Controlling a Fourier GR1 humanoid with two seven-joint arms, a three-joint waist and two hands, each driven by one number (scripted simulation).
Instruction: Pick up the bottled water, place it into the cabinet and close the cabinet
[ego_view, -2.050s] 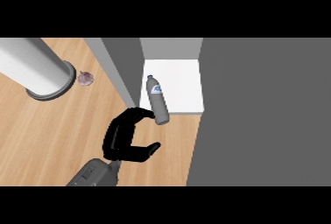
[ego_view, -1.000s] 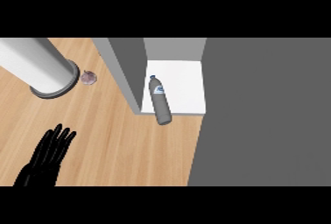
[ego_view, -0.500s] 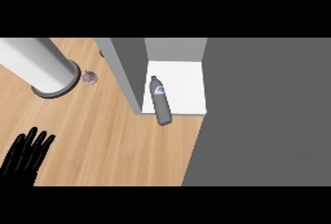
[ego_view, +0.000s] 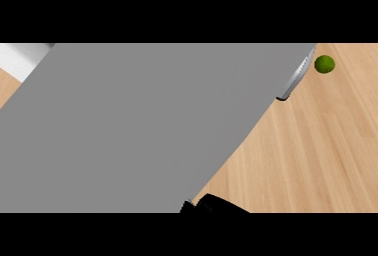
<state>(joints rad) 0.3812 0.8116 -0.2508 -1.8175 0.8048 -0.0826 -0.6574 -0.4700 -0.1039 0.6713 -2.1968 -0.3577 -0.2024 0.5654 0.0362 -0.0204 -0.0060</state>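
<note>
Now closing: grey cabinet door (ego_view: 140, 125) filling view, handle (ego_view: 295, 80) near lime (ego_view: 324, 64). Hand (ego_view: 214, 205), possibly right, barely showing; fingers' state unreadable. Should be pushing steadily.

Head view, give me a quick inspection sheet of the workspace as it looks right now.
Surface: wooden counter, bare wood at the right.
Job's things: large grey cabinet panel fills most of the view, with a metal handle at its right edge; bottled water not visible.
Clutter: small green round fruit on the counter beside the handle.
Hands: one black robot hand at the lower edge, mostly cut off; which hand, and its fingers, cannot be told.
Cables: nothing seen.
Surroundings: white patch at upper left.
</note>
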